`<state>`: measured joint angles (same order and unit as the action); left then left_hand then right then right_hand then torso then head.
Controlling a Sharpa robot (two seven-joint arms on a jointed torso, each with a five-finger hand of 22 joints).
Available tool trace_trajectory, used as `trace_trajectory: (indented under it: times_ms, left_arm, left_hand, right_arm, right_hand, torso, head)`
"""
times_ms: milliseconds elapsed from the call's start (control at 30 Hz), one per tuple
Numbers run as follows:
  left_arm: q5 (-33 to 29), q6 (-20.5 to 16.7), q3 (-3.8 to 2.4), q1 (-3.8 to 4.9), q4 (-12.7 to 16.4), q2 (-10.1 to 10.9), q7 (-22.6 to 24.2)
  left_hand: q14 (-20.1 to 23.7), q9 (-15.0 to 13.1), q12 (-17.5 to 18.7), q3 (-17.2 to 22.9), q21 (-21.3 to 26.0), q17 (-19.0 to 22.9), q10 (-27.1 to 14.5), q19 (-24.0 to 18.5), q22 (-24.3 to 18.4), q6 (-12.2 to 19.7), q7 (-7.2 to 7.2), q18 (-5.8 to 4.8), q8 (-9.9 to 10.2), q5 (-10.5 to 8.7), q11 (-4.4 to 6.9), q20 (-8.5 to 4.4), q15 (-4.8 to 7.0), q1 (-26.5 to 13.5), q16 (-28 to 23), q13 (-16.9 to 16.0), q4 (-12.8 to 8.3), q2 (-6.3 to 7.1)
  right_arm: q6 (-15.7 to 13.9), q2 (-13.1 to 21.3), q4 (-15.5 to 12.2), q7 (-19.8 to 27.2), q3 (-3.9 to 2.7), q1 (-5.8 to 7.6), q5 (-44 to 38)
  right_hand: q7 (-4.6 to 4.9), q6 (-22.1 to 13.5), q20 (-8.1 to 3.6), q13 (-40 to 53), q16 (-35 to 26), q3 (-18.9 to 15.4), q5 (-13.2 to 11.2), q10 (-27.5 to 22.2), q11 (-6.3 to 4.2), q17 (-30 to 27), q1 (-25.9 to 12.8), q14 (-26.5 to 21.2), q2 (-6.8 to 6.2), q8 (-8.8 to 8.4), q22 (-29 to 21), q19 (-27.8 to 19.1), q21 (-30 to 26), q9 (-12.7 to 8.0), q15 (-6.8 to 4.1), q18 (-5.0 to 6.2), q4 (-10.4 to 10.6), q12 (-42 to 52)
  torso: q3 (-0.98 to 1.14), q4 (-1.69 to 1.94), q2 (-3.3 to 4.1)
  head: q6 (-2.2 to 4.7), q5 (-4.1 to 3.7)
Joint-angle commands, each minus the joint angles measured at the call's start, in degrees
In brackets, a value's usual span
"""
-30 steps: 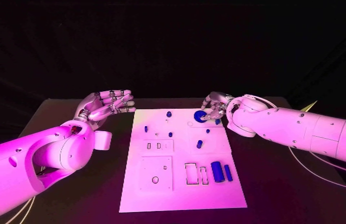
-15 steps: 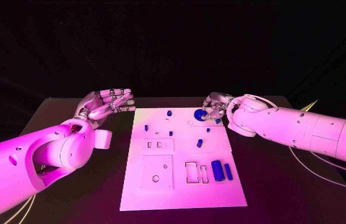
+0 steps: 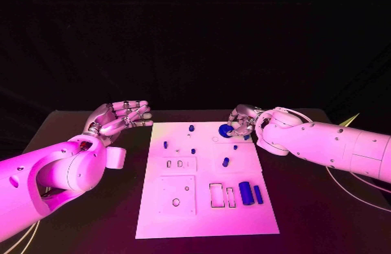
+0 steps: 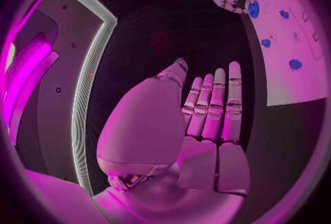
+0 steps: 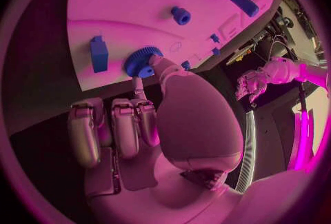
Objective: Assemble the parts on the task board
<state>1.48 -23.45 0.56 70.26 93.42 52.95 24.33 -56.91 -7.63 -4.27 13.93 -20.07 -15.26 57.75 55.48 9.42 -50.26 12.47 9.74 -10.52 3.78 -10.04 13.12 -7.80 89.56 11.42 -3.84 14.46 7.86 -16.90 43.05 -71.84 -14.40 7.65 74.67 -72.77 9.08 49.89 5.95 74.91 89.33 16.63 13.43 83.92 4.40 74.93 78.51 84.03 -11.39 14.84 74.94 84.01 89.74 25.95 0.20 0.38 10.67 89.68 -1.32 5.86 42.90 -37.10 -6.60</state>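
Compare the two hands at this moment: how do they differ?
The right hand pinches a blue toothed wheel over the task board's far end; the left hand holds nothing. The right hand's fingers curl in; the left hand's are spread, off the board. Both are silver, on white arms.

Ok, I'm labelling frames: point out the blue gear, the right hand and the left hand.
gear point(image 5: 143, 62): right wrist view, toothed rim.
right hand point(image 3: 242, 120): head view, knuckles.
left hand point(image 3: 121, 117): head view, palm.

I see my right hand point(image 3: 243, 120) at the far right corner of the task board point(image 3: 207, 209), pinching a round blue gear point(image 3: 226, 130) just above it. My left hand point(image 3: 121, 117) hovers off the board's far left corner, fingers apart, holding nothing.
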Motion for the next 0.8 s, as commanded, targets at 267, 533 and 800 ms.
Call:
trace_trajectory:
  times_ms: [267, 533, 800]
  left_arm:
    - [-0.06, 0.92, -0.04, 0.08, 0.03, -0.02, 0.17]
    - [-0.06, 0.95, -0.04, 0.08, -0.04, -0.04, 0.15]
    - [-0.06, 0.98, -0.04, 0.08, -0.06, -0.01, 0.13]
  left_hand:
    - [0.42, -0.06, 0.42, 0.09, -0.18, -0.08, 0.5, -0.18, 0.07, 0.22, 0.03, 0.52, -0.36, -0.31, -0.04, -0.26, 0.14, 0.29, -0.22, 0.06, -0.29, 0.32]
    - [0.45, -0.05, 0.47, 0.1, -0.24, -0.14, 0.42, -0.22, 0.1, 0.31, 0.1, 0.51, -0.32, -0.32, -0.07, -0.26, 0.13, 0.32, -0.25, 0.08, -0.34, 0.33]
    - [0.45, -0.05, 0.47, 0.1, -0.24, -0.14, 0.42, -0.22, 0.1, 0.31, 0.1, 0.51, -0.32, -0.32, -0.07, -0.26, 0.13, 0.32, -0.25, 0.08, -0.34, 0.33]
  right_arm:
    - [0.52, -0.08, -0.26, -1.77, 0.16, -0.29, -1.57]
    - [0.13, -0.2, -0.63, -1.87, 0.16, -0.29, -1.65]
    - [-0.12, -0.37, -0.63, -1.95, 0.15, -0.29, -1.59]
  right_hand:
    - [0.13, -0.18, 0.34, 14.58, 0.35, 0.07, 0.31, 5.58, 0.07, 13.8, -1.1, 5.7, -1.23, -0.88, 15.06, 5.99, 0.26, -0.4, 0.11, -0.38, 0.77, -0.18]
    - [0.15, -0.26, 0.38, 14.57, 0.37, -0.25, 0.37, 5.57, 0.11, 13.86, -1.78, 5.71, -1.57, -1.08, 15.06, 5.99, 0.26, -0.52, 0.15, -0.38, 1.26, -0.19]
    - [0.15, -0.23, 0.41, 14.59, 0.39, -0.48, 0.56, 5.6, 0.12, 13.96, -2.26, 5.74, -1.68, -1.15, 15.06, 5.99, 0.26, -0.57, 0.17, -0.38, 1.64, -0.17]
  torso:
    - [0.0, -0.05, -0.01]
    - [0.0, -0.03, -0.01]
    - [-0.01, -0.1, 0.04]
  head:
    - [-0.05, 0.06]
    - [-0.04, 0.02]
    - [0.09, 0.05]
